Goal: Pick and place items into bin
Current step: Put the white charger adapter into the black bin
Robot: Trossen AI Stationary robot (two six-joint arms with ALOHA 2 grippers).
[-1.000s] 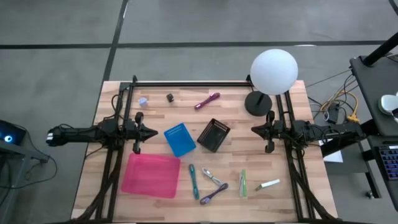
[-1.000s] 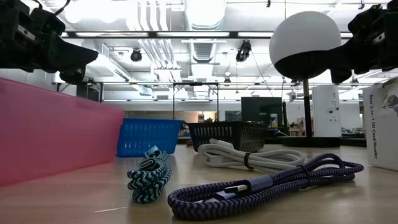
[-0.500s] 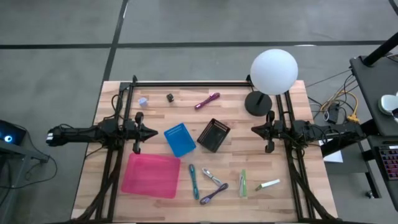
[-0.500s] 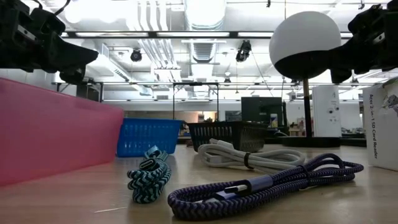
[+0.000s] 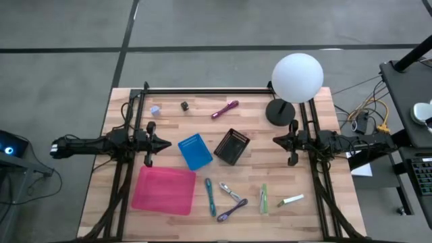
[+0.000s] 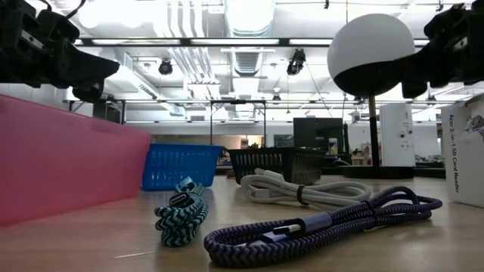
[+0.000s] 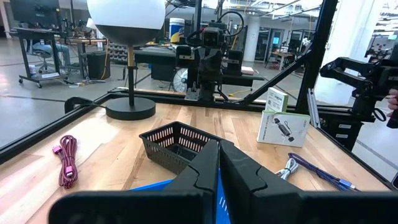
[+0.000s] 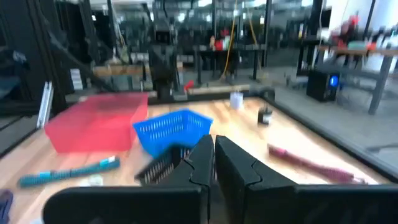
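Small items lie on the wooden table: a magenta cable [image 5: 225, 109], a teal braided cable [image 5: 210, 196], a white cable [image 5: 229, 192], a purple cable [image 5: 231, 210], a green pack [image 5: 263, 198], a white pack [image 5: 291, 200], a dark bit [image 5: 184, 106] and a lilac bit [image 5: 155, 110]. A pink bin [image 5: 164, 190], a blue basket [image 5: 195, 150] and a black basket [image 5: 232, 146] stand mid-table. My left gripper [image 5: 165, 144] hovers shut at the left, pointing at the blue basket. My right gripper [image 5: 277, 141] hovers shut at the right, pointing at the black basket. Both are empty.
A white globe lamp [image 5: 297, 77] on a black base [image 5: 279, 111] stands at the far right corner. Black frame rails run along the far edge and down both sides. The low view shows the teal [image 6: 181, 211], white [image 6: 302, 189] and purple [image 6: 325, 223] cables near the front edge.
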